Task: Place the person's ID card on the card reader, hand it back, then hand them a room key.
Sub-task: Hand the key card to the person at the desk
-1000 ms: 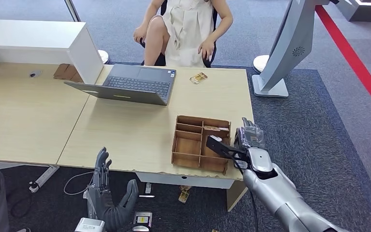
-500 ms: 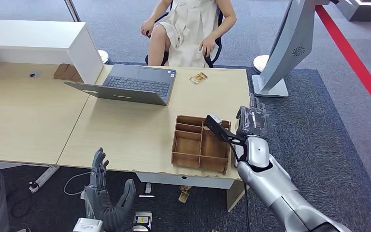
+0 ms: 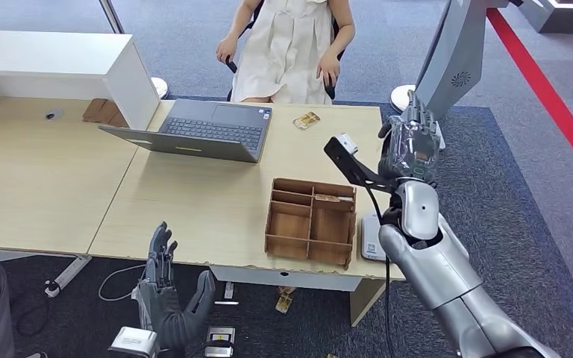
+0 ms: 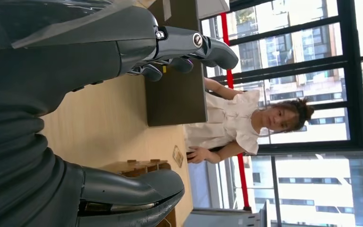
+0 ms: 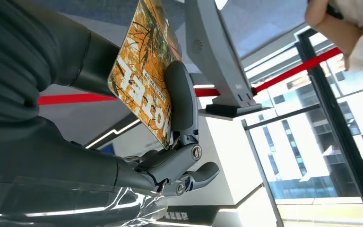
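Now your right hand [image 3: 410,145] pinches a card [image 5: 144,71] above the table's [image 3: 194,201] edge; your left hand [image 3: 168,294], fingers spread, hangs below it.

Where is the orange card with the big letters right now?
In the right wrist view, the orange card is held in the right robot hand, raised beyond the table's right end.

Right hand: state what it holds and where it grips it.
The right hand holds an orange printed card, pinched across its flat faces near one edge. The left hand holds nothing.
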Action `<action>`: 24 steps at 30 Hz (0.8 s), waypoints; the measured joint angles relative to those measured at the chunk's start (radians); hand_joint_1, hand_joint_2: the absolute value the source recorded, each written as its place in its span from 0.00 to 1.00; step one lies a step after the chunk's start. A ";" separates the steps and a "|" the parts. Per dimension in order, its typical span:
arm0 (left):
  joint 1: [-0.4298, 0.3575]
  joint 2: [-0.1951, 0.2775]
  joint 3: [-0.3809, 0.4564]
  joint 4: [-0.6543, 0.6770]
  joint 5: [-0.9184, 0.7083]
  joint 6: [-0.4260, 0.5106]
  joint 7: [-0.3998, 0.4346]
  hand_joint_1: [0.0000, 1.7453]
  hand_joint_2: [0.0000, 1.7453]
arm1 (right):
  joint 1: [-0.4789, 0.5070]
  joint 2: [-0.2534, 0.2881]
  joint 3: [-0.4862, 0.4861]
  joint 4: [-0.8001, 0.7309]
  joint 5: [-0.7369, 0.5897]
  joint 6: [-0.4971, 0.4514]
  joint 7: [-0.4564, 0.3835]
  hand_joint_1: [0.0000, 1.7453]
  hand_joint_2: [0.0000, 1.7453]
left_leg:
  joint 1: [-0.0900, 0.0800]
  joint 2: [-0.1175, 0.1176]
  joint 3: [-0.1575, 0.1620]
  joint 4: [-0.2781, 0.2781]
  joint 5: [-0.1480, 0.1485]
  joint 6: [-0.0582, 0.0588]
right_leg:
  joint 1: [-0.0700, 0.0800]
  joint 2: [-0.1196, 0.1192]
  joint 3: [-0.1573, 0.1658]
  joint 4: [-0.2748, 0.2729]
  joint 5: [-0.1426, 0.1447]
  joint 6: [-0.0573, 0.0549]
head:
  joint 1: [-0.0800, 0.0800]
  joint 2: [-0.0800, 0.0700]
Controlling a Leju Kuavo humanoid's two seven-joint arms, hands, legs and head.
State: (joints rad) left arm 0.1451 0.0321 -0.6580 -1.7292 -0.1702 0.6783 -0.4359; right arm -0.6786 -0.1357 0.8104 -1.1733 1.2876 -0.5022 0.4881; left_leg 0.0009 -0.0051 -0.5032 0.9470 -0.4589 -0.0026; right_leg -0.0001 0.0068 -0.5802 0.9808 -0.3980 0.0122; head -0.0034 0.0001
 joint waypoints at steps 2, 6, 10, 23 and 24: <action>-0.022 0.004 -0.018 0.011 0.023 0.000 -0.011 0.00 1.00 | 0.002 0.002 0.001 -0.024 -0.027 0.014 -0.030 1.00 1.00 | 0.000 0.000 0.000 0.000 0.000 0.000 | 0.000 0.000 0.000 0.000 0.000 0.000 | 0.000 0.000; -0.075 0.012 -0.065 0.039 0.065 0.000 -0.030 0.00 1.00 | -0.006 0.022 0.011 -0.048 -0.064 0.056 -0.071 1.00 1.00 | 0.000 0.000 0.000 0.000 0.000 0.000 | 0.000 0.000 0.000 0.000 0.000 0.000 | 0.000 0.000; -0.134 0.023 -0.121 0.067 0.120 -0.001 -0.036 0.00 1.00 | -0.034 0.038 0.027 -0.047 -0.088 0.103 -0.076 1.00 1.00 | 0.000 -0.001 -0.001 0.000 0.000 0.000 | 0.000 0.000 0.000 0.001 0.000 0.000 | 0.000 0.000; -0.266 0.040 -0.271 0.159 0.197 -0.082 -0.074 0.00 1.00 | -0.150 0.045 0.069 0.061 -0.075 0.289 -0.067 1.00 1.00 | 0.000 0.000 -0.001 0.000 0.001 0.000 | 0.000 0.000 0.000 0.000 0.000 0.000 | 0.000 0.000; -0.273 0.040 -0.279 0.165 0.200 -0.084 -0.075 0.00 1.00 | -0.160 0.047 0.074 0.074 -0.068 0.294 -0.067 1.00 1.00 | 0.000 0.000 -0.001 0.000 0.001 0.000 | 0.000 0.000 0.000 0.000 0.000 0.000 | 0.000 0.000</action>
State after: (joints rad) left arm -0.1280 0.0720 -0.9369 -1.5640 0.0296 0.5946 -0.5112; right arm -0.8389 -0.0888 0.8847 -1.0992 1.2191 -0.2081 0.4211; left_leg 0.0008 -0.0056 -0.5045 0.9470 -0.4583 -0.0023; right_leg -0.0004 0.0067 -0.5806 0.9812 -0.3976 0.0123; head -0.0034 0.0000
